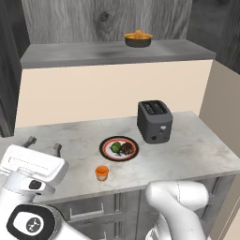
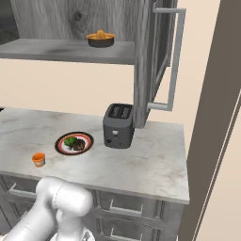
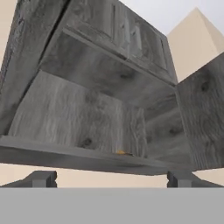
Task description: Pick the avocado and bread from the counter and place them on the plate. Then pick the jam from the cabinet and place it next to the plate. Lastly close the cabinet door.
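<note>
The gripper is hanging over the left end of the counter with its fingers spread wide and gripping nothing; it is pointing up toward the open cabinet; the avocado and the bread are lying side by side on the plate, avocado on the left; the jam is standing upright on the counter just beside the plate, on the near side; a dark toaster is sitting to the right of the plate; a dark bowl with orange contents is resting on the cabinet shelf; the cabinet door is standing open at the right, edge-on in the right base view
</note>
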You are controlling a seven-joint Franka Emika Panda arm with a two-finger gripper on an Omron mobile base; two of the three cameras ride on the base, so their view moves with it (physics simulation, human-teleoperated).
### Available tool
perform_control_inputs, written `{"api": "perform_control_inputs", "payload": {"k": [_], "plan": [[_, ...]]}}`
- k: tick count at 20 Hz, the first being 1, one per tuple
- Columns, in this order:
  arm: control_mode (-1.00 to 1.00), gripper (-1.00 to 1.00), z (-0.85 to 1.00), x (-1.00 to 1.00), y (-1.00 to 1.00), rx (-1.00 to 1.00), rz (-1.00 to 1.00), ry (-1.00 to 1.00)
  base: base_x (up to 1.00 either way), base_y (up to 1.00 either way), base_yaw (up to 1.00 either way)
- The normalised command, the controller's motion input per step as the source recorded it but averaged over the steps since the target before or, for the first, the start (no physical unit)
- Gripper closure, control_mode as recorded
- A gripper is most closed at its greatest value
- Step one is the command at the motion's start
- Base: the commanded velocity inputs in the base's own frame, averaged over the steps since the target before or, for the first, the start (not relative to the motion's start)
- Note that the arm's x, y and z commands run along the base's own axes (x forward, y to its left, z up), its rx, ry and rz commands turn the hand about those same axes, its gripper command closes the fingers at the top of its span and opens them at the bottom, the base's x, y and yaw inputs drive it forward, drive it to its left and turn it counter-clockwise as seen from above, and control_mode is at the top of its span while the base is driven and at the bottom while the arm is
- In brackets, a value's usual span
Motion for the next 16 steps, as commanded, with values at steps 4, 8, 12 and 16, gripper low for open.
{"api": "perform_control_inputs", "payload": {"k": [4, 8, 12, 16], "plan": [[-1.0, -1.0, 0.14, 0.0, 0.29, -0.01, 0.01, -0.06, 0.0, 0.0, 0.0], [-1.0, -1.0, 0.03, 0.1, 0.31, -0.03, 0.0, -0.08, 0.0, 0.0, 0.0], [-1.0, -1.0, 0.0, 0.25, 0.34, -0.04, 0.0, -0.05, 0.0, 0.0, 0.0], [-1.0, -1.0, 0.02, 0.22, 0.39, -0.05, 0.0, -0.07, 0.0, 0.0, 0.0]]}}
